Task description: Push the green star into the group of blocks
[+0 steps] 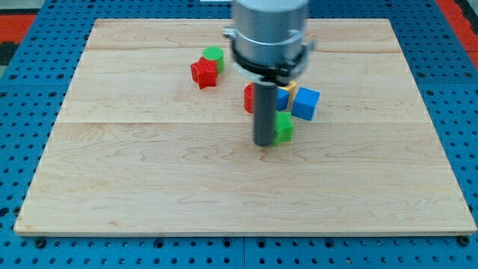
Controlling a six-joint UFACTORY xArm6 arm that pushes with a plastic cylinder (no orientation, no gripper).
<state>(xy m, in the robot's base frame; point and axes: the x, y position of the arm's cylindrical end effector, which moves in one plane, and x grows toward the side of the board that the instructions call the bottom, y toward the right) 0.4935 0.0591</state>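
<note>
Surface: a pale wooden board (149,179) made of several glued planks, lying on a blue perforated base (22,112) whose holes show along every edge. A strip of red (15,19) shows at the view's top left corner and another at the top right; what it belongs to cannot be told.

Tool: the arm's grey cylindrical housing (269,30) comes down from the view's top centre and carries the straight dark rod. My tip (265,144) sits on the board near its middle. The rod has no jaws, so nothing is held; it only presses sideways.

Green star (283,128): directly at the view's right of my tip, apparently touching the rod, partly hidden by it.

Group just above the star: a blue cube (305,104) up and to the right of my tip, near the star; a red block (249,99) just left of the rod, shape hidden; a sliver of blue and of yellow (291,88) beside the rod, shapes not readable.

Well up and left of my tip: a red star (203,73) touching a green block (213,57), apart from the group.
</note>
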